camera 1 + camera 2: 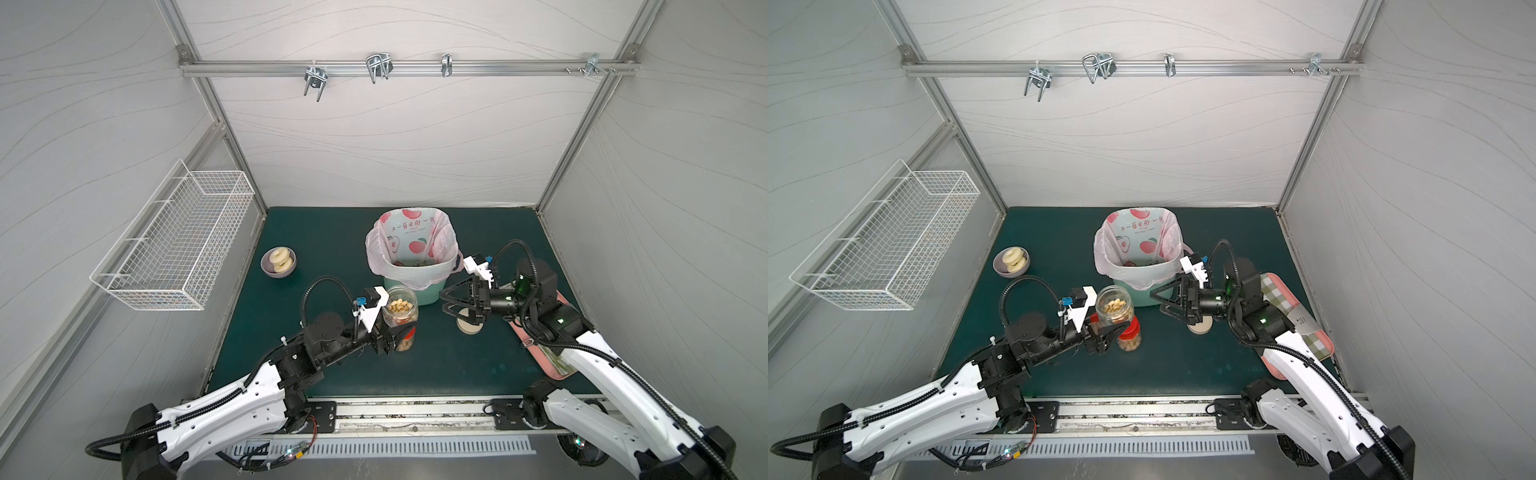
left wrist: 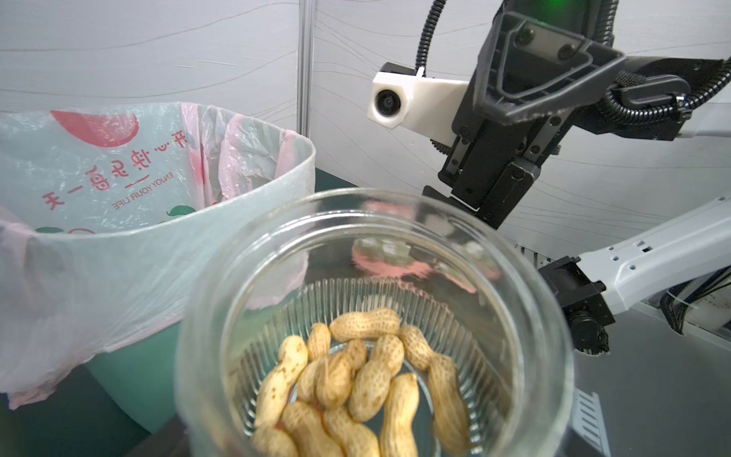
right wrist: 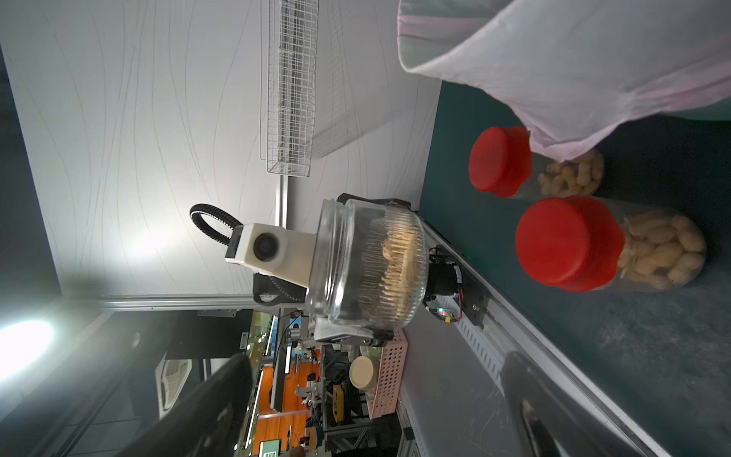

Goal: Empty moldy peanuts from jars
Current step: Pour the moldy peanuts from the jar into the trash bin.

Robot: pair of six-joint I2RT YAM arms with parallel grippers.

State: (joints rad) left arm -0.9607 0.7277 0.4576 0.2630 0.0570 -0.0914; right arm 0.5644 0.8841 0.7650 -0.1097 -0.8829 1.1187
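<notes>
1. Two ring pastries sit in a small grey bowl left of centre in both top views, on the dark green mat. Further left, a white wire basket hangs on the wall.
2. Moving right, a bit below centre, the left gripper has its fingers spread pretty wide and clamped round the open jar. That's the squat ribbed one, no lid on. It's held roughly upright, up off the mat, mouth facing up.
3. Moldy peanuts lie in a heap at the bottom of that jar, in their shells. They're super clear in the left wrist view.
4. Right below the held jar in the top views, the red-lidded jars stand on the mat side by side. Both have lids on and peanuts inside. The gripper and held jar cover most of them from above.
5. Centre frame is the mint-green bin with its pink fruit-print bag. The held jar is close beside it, not over the opening.
6. Right of centre, a beige lid lies flat on the mat.
7. Over that lid hangs the right gripper, turned sideways, fingers spread as wide as they go with nothing between them. Can't tell if it touches the lid.
8. Far right is a pink tray with a checked cloth, partly under the right arm.
</notes>
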